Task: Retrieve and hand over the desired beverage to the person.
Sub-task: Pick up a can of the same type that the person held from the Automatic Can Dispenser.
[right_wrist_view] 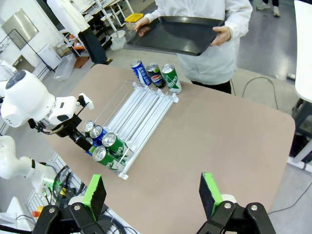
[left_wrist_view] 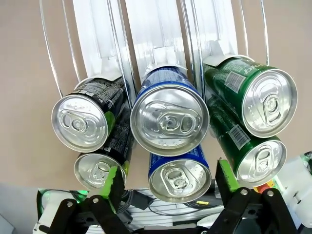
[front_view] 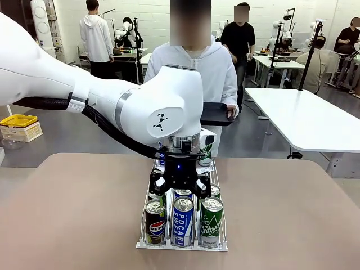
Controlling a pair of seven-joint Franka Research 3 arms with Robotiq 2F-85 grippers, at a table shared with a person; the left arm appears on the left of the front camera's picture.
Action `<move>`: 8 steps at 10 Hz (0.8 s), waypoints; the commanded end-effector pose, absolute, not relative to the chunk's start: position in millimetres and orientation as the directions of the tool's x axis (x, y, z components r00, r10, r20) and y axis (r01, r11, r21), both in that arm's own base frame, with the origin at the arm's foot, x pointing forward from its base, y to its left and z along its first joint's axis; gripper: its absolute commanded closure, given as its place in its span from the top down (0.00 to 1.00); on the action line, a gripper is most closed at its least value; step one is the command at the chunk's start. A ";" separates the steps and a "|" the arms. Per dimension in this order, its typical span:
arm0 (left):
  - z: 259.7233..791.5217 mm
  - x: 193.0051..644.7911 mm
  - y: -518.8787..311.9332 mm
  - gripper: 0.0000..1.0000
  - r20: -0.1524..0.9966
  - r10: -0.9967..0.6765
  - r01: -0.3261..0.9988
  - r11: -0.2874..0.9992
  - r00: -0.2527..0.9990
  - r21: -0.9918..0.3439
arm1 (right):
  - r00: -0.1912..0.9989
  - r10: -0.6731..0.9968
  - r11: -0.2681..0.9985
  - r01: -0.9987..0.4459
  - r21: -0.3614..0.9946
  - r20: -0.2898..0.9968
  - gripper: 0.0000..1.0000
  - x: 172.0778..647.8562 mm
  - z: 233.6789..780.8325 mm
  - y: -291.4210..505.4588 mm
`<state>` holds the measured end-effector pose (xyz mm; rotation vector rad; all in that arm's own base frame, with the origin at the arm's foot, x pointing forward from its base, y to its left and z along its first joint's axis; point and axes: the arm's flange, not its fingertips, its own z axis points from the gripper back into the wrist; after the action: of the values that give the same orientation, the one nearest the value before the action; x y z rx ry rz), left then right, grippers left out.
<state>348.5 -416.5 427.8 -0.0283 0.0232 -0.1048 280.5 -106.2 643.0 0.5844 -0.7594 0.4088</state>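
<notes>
Retrieval is judged in hand: the left end effector (front_view: 180, 184), spread wide, is set astride a blue can (left_wrist_view: 179, 179) in the middle lane of the rack (front_view: 169, 246) at the table's (front_view: 292, 214) 6 o'clock. Closure, then carriage to the person (front_view: 197, 73) holding a tray (right_wrist_view: 175, 34) at 12 o'clock, is called for. The right end effector (right_wrist_view: 153, 187) is wide and empty.

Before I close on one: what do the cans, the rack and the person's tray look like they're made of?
Cans: metal, likely aluminium, with bright brushed lids, pull tabs and glossy printed sides.
Rack: seemingly clear, glossy plastic lanes with thin shiny wire dividers.
Tray: dark and matte, probably plastic, though the look leaves it open.
</notes>
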 end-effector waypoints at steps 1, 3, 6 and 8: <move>425.6 345.1 -415.0 0.41 -0.017 -0.083 0.081 0.995 0.996 -0.063 | 0.654 0.141 0.757 -0.555 0.345 0.744 1.00 281.3 641.5 -106.6; 426.9 345.2 -414.4 0.39 -0.015 -0.079 0.078 0.995 0.997 -0.057 | 0.654 0.141 0.757 -0.555 0.345 0.744 1.00 281.3 641.5 -106.6; 427.8 344.6 -414.5 0.00 -0.013 -0.080 0.079 0.996 0.997 -0.050 | 0.654 0.141 0.757 -0.555 0.345 0.744 1.00 281.3 641.5 -106.6; 428.7 344.9 -414.4 0.00 -0.013 -0.082 0.081 0.996 0.997 -0.046 | 0.654 0.141 0.757 -0.555 0.345 0.744 1.00 281.3 641.5 -106.6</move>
<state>350.1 -416.7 432.2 -0.0432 0.0148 -0.0973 280.4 -106.2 643.0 0.5844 -0.7594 0.4088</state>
